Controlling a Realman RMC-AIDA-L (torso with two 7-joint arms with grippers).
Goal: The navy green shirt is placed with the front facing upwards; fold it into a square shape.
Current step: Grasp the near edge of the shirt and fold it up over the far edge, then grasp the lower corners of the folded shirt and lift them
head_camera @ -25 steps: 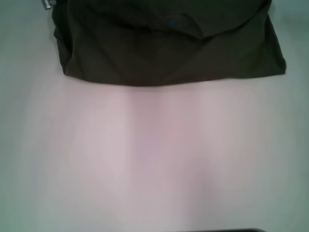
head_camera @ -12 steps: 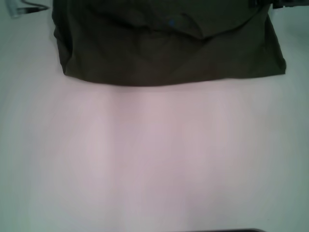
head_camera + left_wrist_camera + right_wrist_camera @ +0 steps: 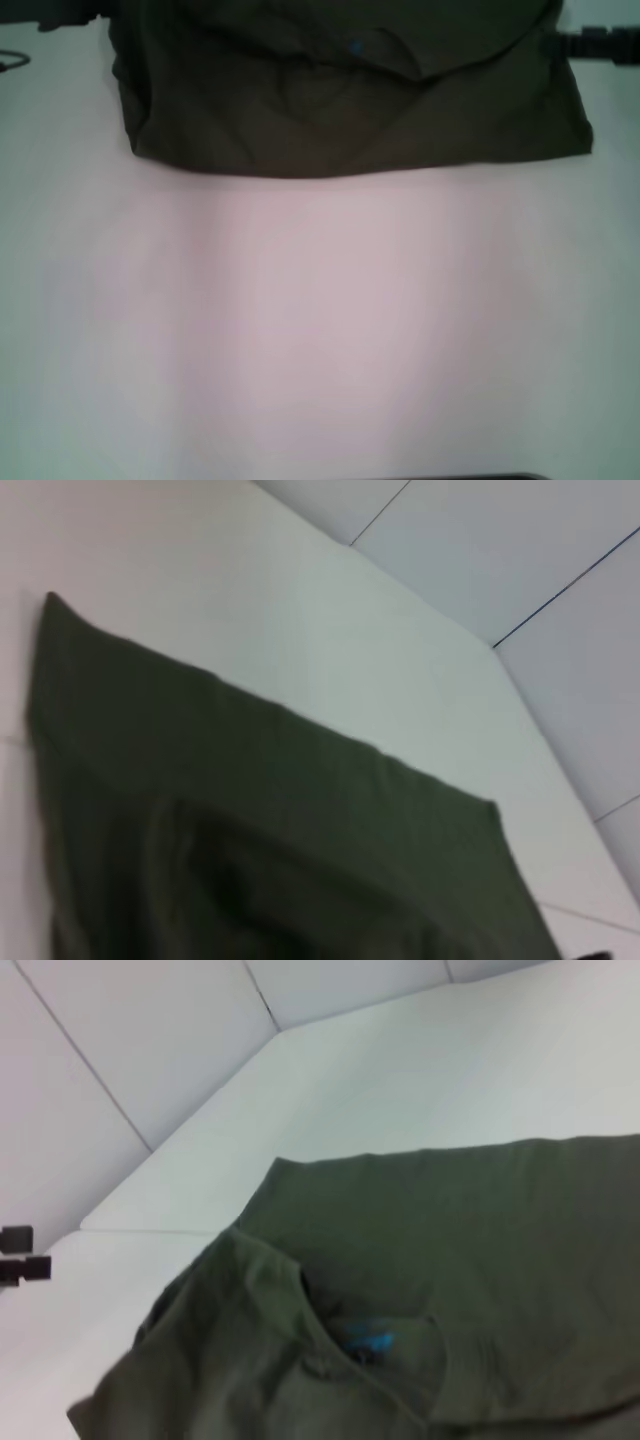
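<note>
As shirt (image 3: 350,100) lies folded, R gripper (image 3: 590,45) beside its edge, L gripper (image 3: 60,15) opposite, fingers unclear.

White table (image 3: 320,330), pale tiled floor (image 3: 520,540) with dark seams beyond edge.

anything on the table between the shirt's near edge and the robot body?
Nothing. In the head view, only bare white table runs from the shirt's near edge to the bottom of the picture.

Navy green shirt (image 3: 350,100): matt soft cloth, creased folds, small blue label (image 3: 366,1341) at collar. Table (image 3: 320,330): smooth, pale, matt.
</note>
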